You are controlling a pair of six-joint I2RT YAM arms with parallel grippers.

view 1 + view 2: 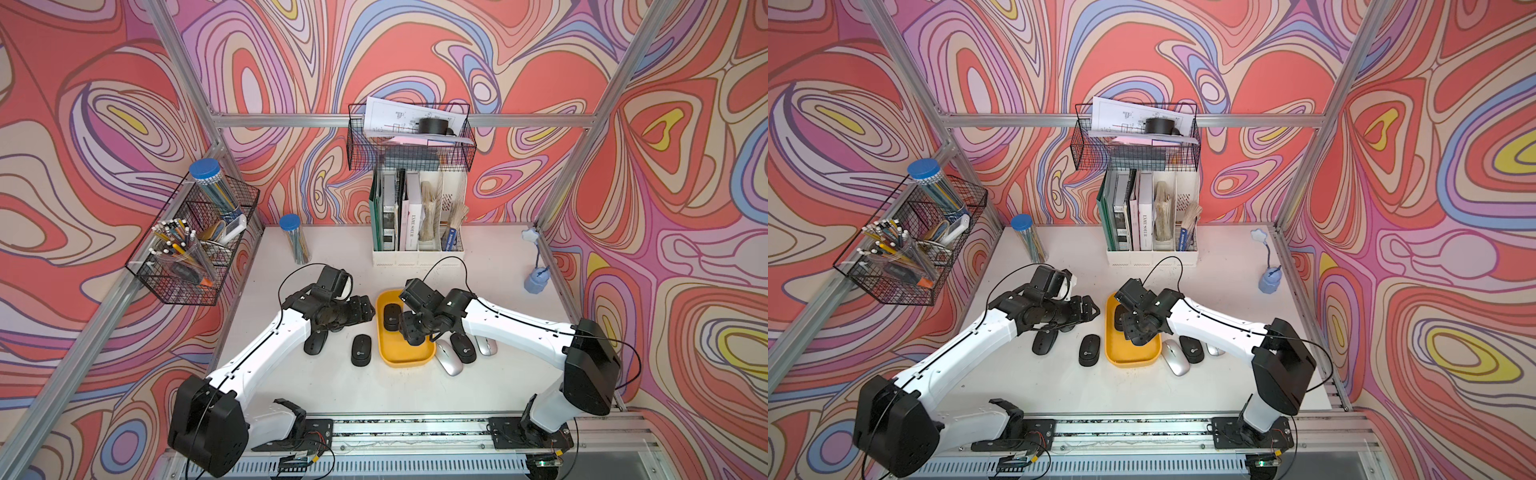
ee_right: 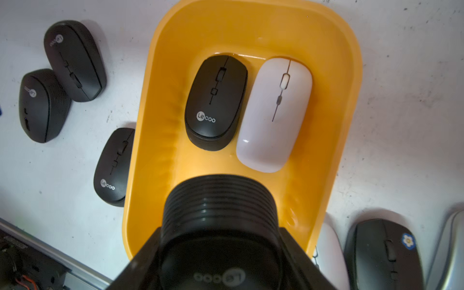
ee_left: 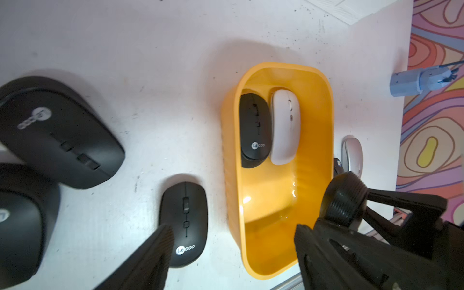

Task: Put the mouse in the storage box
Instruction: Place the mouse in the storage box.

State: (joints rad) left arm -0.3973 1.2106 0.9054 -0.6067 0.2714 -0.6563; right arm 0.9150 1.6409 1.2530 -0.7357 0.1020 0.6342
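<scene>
The table (image 1: 374,395) carries a white organizer (image 1: 415,254) at its back edge, packed with upright books and folders. Above that sits the back basket (image 1: 361,156), black wire, holding loose papers (image 1: 395,116) and a black round object (image 1: 432,124). The side basket (image 1: 174,286) on the left wall holds a clear cup of pens (image 1: 183,247) and a blue-capped tube (image 1: 216,191). Near the table's middle lies the yellow box (image 1: 405,362), its long side running away from the arms. At its far end a black mouse (image 2: 216,103) and a white mouse (image 2: 276,115) lie side by side, touching; the near half is bare floor. The right gripper (image 1: 414,332) points down over that near half, jaws pinched on the sides of the mouse (image 2: 218,200), a black one; whether it touches the floor I cannot tell. The left gripper (image 1: 365,312) hovers just beside the box's left wall, its fingers (image 3: 155,251) spread with nothing between them. Three black spares lie on the table left of the box, the closest spare (image 3: 184,221) just beside its wall. On the right, close together, lie a silver mouse (image 1: 449,358), a stickered mouse (image 1: 463,349) and a second silver mouse (image 1: 487,345).
</scene>
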